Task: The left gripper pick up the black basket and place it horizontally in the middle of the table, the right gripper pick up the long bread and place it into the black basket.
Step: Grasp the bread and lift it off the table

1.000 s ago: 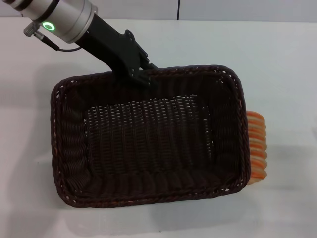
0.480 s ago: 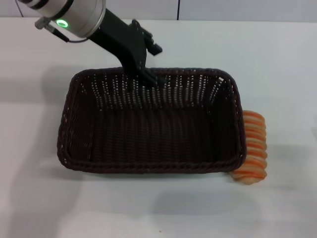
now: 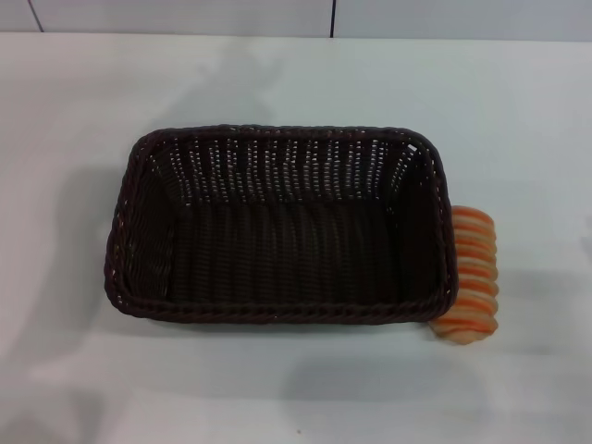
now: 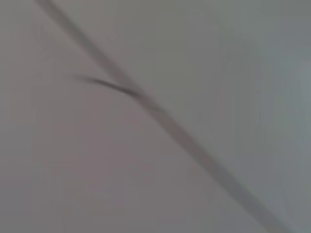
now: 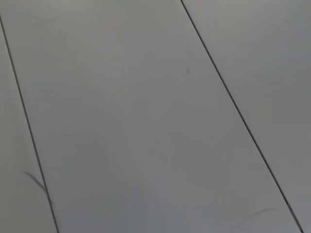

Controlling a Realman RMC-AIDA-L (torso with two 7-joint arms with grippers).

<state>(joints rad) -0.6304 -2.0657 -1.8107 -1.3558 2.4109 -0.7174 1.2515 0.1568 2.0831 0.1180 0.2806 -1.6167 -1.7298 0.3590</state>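
Note:
The black basket (image 3: 282, 227) lies flat and lengthwise across the middle of the white table (image 3: 518, 120), open side up and empty. The long bread (image 3: 474, 275), striped tan and orange, lies against the basket's right end, partly hidden behind its rim. Neither gripper shows in the head view. The left wrist view and the right wrist view show only plain grey panels with dark seams, no fingers.
A grey wall with a dark seam (image 3: 333, 18) runs along the table's far edge. Bare tabletop lies around the basket on the left, front and back.
The basket went from tilted and held up to resting flat on the table. The left gripper let go of its far rim and left the head view upward to the left.

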